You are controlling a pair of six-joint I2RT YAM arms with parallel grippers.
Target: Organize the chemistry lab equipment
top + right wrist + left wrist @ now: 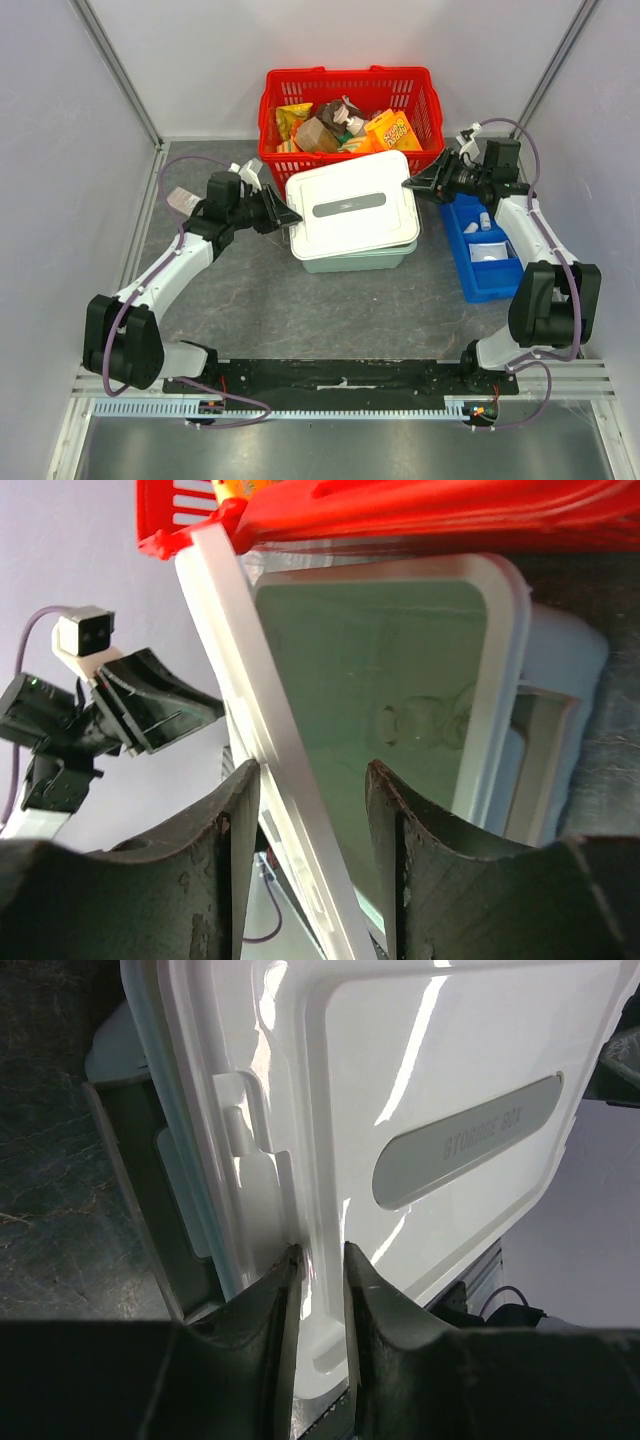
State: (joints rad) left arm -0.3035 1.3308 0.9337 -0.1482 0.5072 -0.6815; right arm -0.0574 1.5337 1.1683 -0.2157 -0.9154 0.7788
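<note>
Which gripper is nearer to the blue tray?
Right. The right gripper is at the lid's right edge, beside the blue tray's far end; the left gripper is at the lid's left edge, across the box.

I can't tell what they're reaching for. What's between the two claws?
A white lid over a pale green box fills the gap from left claw to right claw; the top view shows it.

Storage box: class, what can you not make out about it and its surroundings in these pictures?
1. Box contents: top view, white lid covers them; right wrist view shows only a faint glass flask.
2. Blue tray: top view, right arm hides part; its white items too small to name.
3. Lid label: left wrist view, lettering blurred.
</note>
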